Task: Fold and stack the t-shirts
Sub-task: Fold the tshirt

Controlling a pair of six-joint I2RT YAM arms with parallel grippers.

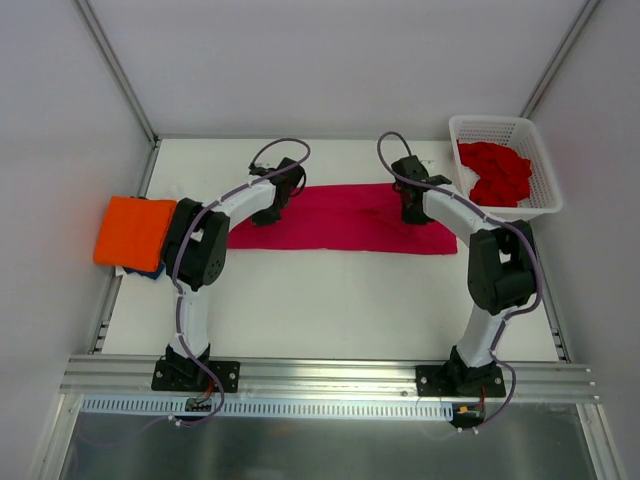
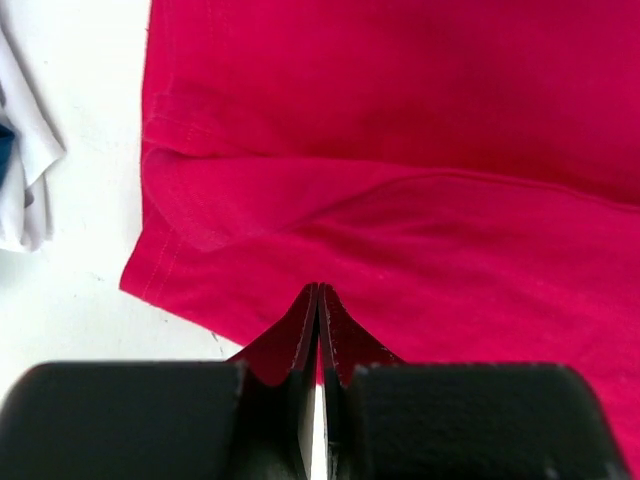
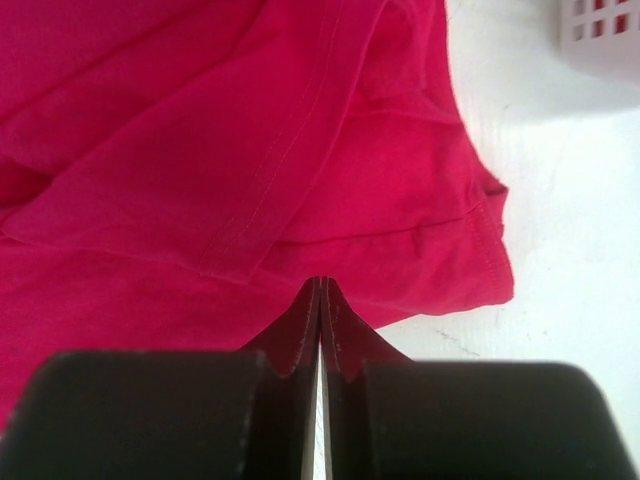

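The metal rail (image 1: 330, 375) holding both arm bases lies nearest. Beyond it, on the white table (image 1: 320, 300), the pink t-shirt (image 1: 340, 222) lies crosswise as a long band. The left gripper (image 1: 288, 190) and the right gripper (image 1: 410, 205) are each closed and empty, over it towards either end. A folded orange t-shirt (image 1: 133, 230) sits at the table's left edge. Red t-shirts (image 1: 497, 172) fill the basket (image 1: 490, 122) in the far right corner.

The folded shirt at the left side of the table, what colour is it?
The folded shirt is bright orange, best seen in the top view.
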